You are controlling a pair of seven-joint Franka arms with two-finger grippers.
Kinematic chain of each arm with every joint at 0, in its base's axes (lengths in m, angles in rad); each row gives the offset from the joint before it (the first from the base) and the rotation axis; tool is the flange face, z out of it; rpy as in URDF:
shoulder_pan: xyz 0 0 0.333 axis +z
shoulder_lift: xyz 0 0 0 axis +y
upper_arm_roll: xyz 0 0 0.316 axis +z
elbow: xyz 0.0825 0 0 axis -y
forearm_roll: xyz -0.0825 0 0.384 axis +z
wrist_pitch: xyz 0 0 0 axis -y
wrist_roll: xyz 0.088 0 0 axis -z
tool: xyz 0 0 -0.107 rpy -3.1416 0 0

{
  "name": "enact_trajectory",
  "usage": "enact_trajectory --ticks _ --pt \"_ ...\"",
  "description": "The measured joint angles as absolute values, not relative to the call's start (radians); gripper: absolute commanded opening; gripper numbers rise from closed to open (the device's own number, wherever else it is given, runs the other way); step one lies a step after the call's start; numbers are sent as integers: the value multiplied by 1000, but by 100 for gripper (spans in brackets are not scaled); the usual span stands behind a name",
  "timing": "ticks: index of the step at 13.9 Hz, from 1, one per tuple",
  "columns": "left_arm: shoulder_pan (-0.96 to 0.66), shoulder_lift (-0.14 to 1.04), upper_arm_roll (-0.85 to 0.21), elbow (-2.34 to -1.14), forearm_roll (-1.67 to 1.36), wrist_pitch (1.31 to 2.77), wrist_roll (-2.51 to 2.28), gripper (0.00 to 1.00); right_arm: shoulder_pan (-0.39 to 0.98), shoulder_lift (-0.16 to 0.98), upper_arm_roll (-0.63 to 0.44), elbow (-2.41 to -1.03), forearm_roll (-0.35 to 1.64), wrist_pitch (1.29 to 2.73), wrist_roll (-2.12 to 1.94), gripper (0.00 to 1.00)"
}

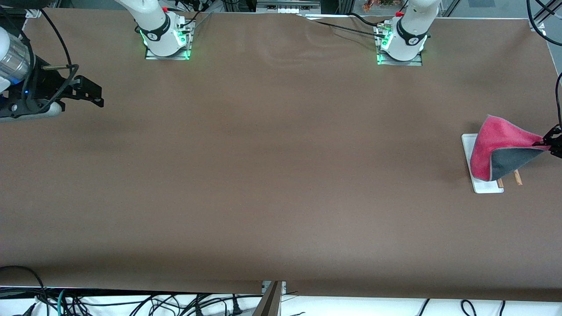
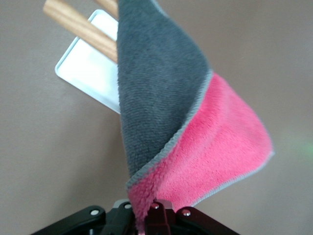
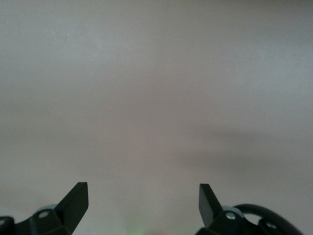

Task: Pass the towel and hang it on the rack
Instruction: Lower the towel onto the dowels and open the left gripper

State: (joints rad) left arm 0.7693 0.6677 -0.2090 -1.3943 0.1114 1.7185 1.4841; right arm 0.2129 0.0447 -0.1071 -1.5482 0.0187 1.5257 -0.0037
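The towel (image 1: 500, 142), pink-red outside and grey inside, hangs draped over the rack (image 1: 480, 186) at the left arm's end of the table. The rack's white base plate and two brown rod tips (image 1: 518, 177) show beneath it. My left gripper (image 1: 545, 142) is shut on a corner of the towel and holds it stretched up off the rack. In the left wrist view the towel (image 2: 195, 142) runs from the jaws to the rods (image 2: 80, 27) and base plate (image 2: 90, 71). My right gripper (image 1: 94, 94) is open and empty, up over the right arm's end of the table.
Brown cloth covers the table (image 1: 272, 175). The arms' bases (image 1: 166, 37) stand along the edge farthest from the front camera. Cables hang below the nearest edge.
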Motion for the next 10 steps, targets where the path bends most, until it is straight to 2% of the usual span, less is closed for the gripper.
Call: enact_trajectory --ticks 1,10 --pt "770 675 -209 -1393 111 1727 1486 100 214 45 -102 -1548 19 1526 4 100" --pt "780 678 -210 -1361 111 1735 1499 100 211 44 -101 -1515 16 1529 6 100"
